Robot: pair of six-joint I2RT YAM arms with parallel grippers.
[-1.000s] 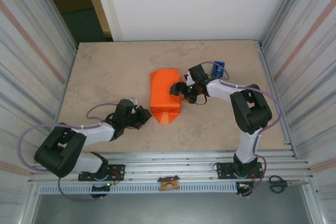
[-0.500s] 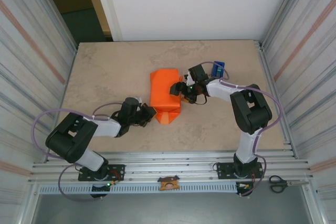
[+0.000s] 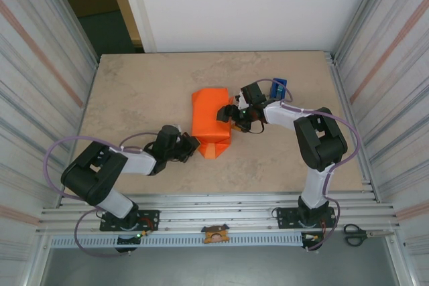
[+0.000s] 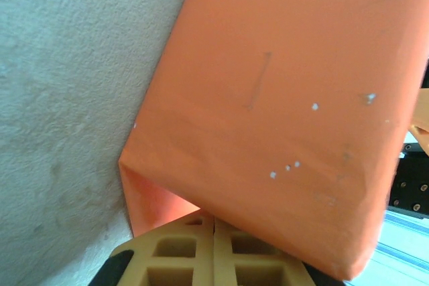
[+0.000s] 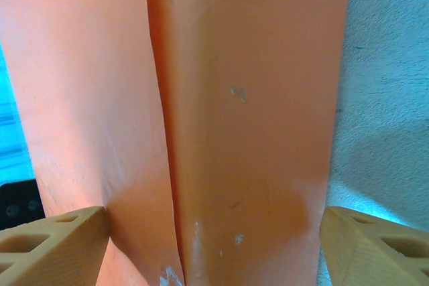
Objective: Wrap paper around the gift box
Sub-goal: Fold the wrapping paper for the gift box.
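Left end effector (image 3: 192, 145) has advanced, shut and empty, to near end fold of paper (image 3: 209, 122); gift box hidden inside, mid-bench (image 3: 134, 92); right end effector (image 3: 228, 113) wide open, straddling wrap; end fold probably next.

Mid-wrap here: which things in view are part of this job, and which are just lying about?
Job:
- paper, folded into a parcel
- blue tape dispenser, right of the parcel, probably for sealing

Lying about:
- scissors, near right corner
- small brown piece, on the front rail
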